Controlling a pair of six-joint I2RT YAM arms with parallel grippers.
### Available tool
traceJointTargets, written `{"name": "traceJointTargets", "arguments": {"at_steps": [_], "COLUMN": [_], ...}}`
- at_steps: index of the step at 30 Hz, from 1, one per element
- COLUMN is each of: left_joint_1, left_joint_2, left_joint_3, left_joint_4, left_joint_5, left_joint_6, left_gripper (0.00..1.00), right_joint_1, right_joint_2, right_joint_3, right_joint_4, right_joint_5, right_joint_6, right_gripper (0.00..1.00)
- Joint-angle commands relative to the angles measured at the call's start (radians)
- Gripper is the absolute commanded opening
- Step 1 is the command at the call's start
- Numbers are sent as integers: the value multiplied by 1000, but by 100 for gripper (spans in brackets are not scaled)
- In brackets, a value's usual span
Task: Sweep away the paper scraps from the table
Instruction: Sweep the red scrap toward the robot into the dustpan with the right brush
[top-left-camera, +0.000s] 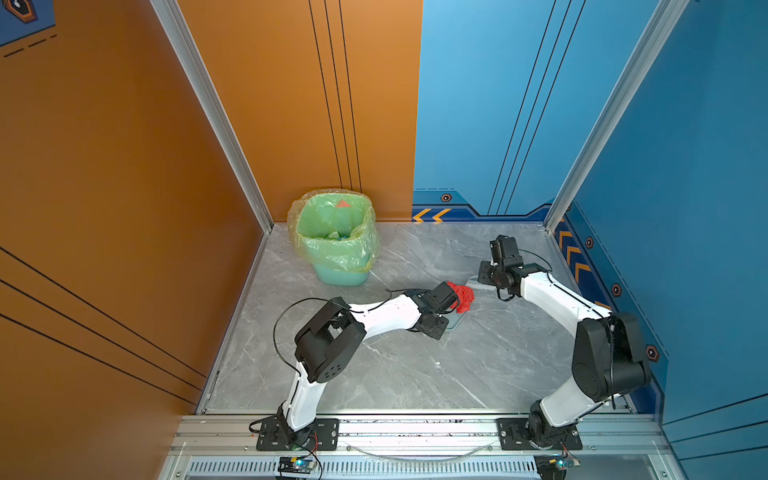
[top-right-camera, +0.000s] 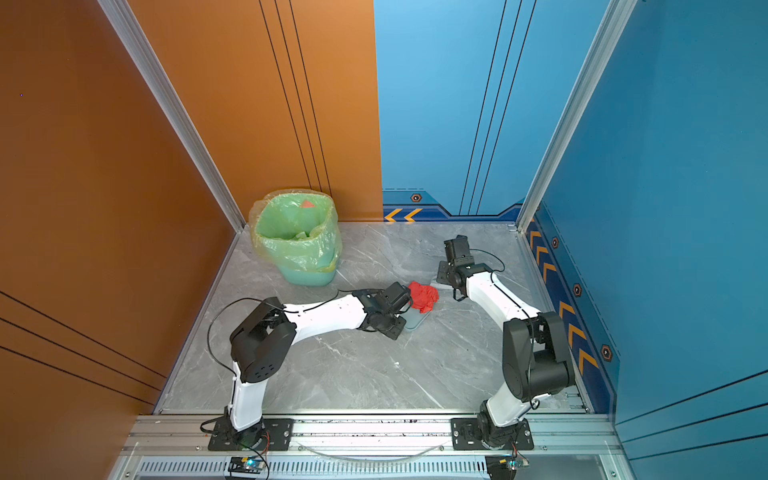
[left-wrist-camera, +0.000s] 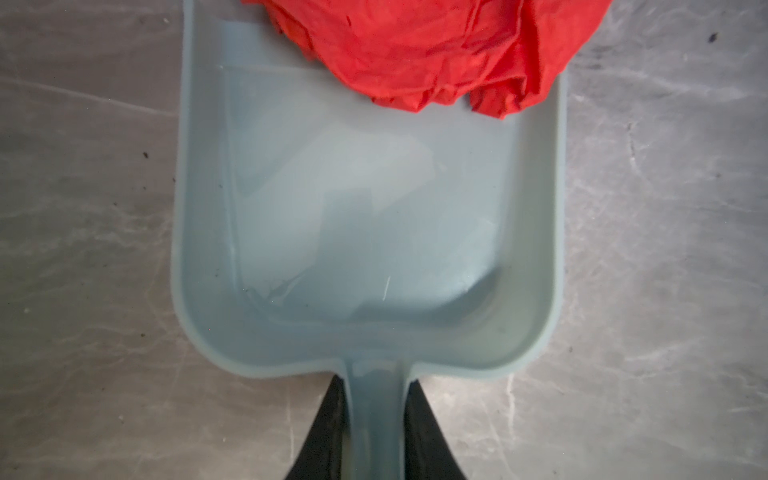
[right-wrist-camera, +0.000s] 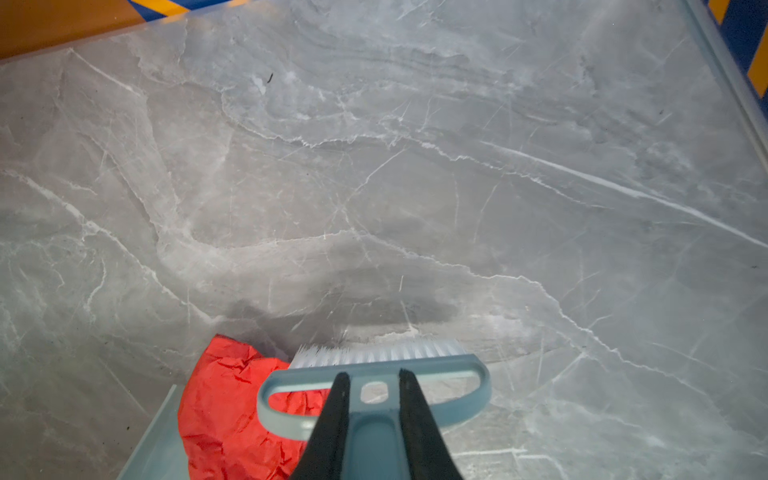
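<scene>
While pinching dustpan (left-wrist-camera: 374, 232) handle in left fingers (left-wrist-camera: 328, 432), brush (right-wrist-camera: 374, 357) in right fingers (right-wrist-camera: 336, 419), red scrap (left-wrist-camera: 424, 50) only at dustpan mouth, half over table (right-wrist-camera: 415, 166). Could roll out if dustpan lifted early; could skid past rim under off-centre stroke.

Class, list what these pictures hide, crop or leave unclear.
- Both top views: bag folds hide most of what the bin holds.
- Both top views: the left arm covers most of the dustpan.
- Left wrist view: the frame edge cuts off the red paper wad.
- Right wrist view: unclear whether the brush touches the wad.
</scene>
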Motion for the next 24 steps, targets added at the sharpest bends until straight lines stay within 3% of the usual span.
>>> {"name": "traceJointTargets", "arguments": {"at_steps": [1, 16, 24], "left_joint_1": [7, 14, 20], "left_joint_2": [-22, -36, -53], "left_joint_3": [-25, -66, -104], "left_joint_4": [-32, 36, 94], "left_joint_5": [-20, 18, 61], "left_joint_6": [-6, -26, -33], "left_gripper": [0, 0, 0], "right_joint_1": [29, 160, 154], "right_joint_2": [1, -129, -167], "right_joint_3": [25, -135, -151], "right_joint_4": [7, -26, -30], "right_joint_5": [23, 39, 69], "right_joint_6": [-11, 41, 40], "right_gripper": [0, 0, 0]}}
